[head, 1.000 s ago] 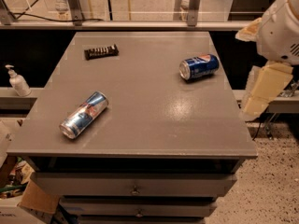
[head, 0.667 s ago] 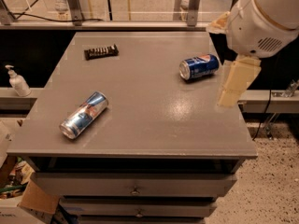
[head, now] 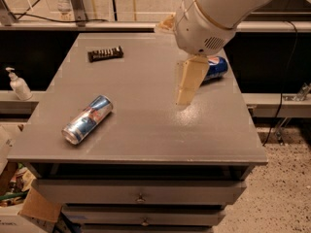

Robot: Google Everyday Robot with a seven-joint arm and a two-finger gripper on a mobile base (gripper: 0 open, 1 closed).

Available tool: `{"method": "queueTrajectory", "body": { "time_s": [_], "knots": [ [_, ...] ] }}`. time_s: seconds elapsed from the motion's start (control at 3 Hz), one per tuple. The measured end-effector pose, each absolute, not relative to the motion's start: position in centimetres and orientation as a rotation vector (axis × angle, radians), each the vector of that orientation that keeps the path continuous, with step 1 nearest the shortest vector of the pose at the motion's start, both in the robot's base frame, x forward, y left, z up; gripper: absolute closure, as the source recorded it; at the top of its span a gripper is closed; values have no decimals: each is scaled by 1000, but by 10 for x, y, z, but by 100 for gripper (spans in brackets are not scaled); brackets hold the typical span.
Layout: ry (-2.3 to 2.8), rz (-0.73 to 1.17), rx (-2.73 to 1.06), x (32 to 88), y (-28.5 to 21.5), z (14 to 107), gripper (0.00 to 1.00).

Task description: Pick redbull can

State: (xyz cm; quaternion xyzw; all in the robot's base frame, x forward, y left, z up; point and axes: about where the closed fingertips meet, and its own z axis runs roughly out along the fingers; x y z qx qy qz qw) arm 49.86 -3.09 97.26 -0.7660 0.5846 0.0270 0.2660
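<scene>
Pincer (head: 188,80): hangs beige and pointing down over the right-centre of the counter (head: 146,147), below the arm's (head: 218,11) bulky white wrist housing.
Pincer state: I cannot tell whether it is open or closed, as the housing covers much of it. It appears to carry nothing, though the angle leaves that unsure.
Change in pincer: it has come leftward and inward since the earlier frame. Then it hung near the counter's right edge. Now it is over the grey top, closer to the middle.
Redbull can (head: 87,119): lies on its side on the left front part of the counter, silver and light blue. Its shiny end faces the front-left corner, and it is well apart from the pincer.
Change in redbull can: none; it has the same spot and the same slant as before.
Pepsi can (head: 217,67): dark blue, on its side toward the right rear. It was in full view earlier; now its left part is hidden behind the pincer.
Chocolate bar (head: 105,54): dark wrapper, flat on the left rear of the counter, unmoved.
Pump bottle (head: 18,85): white, upright on a lower ledge to the left of the counter.
Drawers (head: 141,192): two grey fronts with small knobs under the counter top.
</scene>
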Motion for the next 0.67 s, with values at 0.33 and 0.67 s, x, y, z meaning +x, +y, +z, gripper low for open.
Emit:
{"method": "queueTrajectory", "body": {
  "time_s": [0.33, 0.67],
  "knots": [
    [1579, 73, -2069, 499, -31, 973, 0],
    [1510, 36, -2101, 502, -28, 978, 0]
  ]
}}
